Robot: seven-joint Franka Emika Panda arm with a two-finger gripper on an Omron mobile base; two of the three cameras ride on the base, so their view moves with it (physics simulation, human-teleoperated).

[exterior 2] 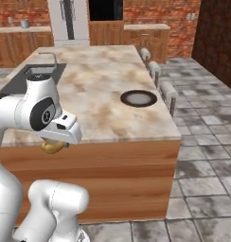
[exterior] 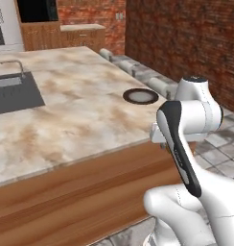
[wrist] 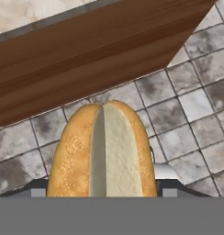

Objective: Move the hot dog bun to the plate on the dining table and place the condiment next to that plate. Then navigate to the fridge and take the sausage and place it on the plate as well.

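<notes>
Status: the first step is under way and no step is complete. The hot dog bun (wrist: 103,151) is carried by the tool (wrist: 103,190) and has not reached the plate (exterior: 140,96). The plate sits bare on the dining table (exterior: 80,115), near the tabletop's far right edge, well apart from the inset sink (exterior: 13,93). In the right base view the bun (exterior 2: 53,146) hangs under the hand, in front of the table's wooden side and below the level of the tabletop. In the hand view it is over the tiled floor (wrist: 187,114), beside the table's corner.

Remaining, as judged from these views: raise the bun above the tabletop and set it on the plate; place the condiment beside the plate; drive to the fridge (exterior 2: 68,21), seen at the back wall with its doors closed; fetch the sausage and add it to the plate.

Tool state: the jaws stand fairly wide and are closed across the bun's width, split side facing the hand camera. The fingertips themselves are mostly hidden behind the bun.
</notes>
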